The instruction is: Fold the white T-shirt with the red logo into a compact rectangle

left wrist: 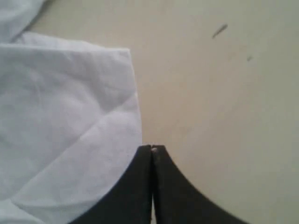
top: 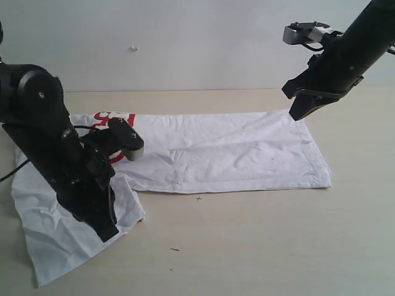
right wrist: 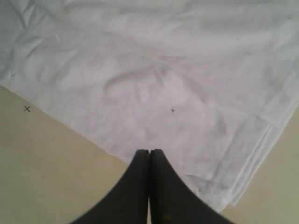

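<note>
**Shirt lies partly folded on desk**

The white cotton T-shirt with red lettering (top: pixel 228 154) lies in a band across the pale desk (top: pixel 259 246). The left gripper (top: pixel 108 232) sits low by its crumpled end and the right gripper (top: pixel 299 113) above the far corner. Both jaws are pressed together, seemingly empty.

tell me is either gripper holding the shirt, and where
Nothing is held: left gripper and right gripper are both shut, with no shirt pinched.

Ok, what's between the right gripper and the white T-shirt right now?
Nothing. The shut right gripper hangs over the white T-shirt with no object between them; the right wrist view shows only bare cloth below its tips.
</note>
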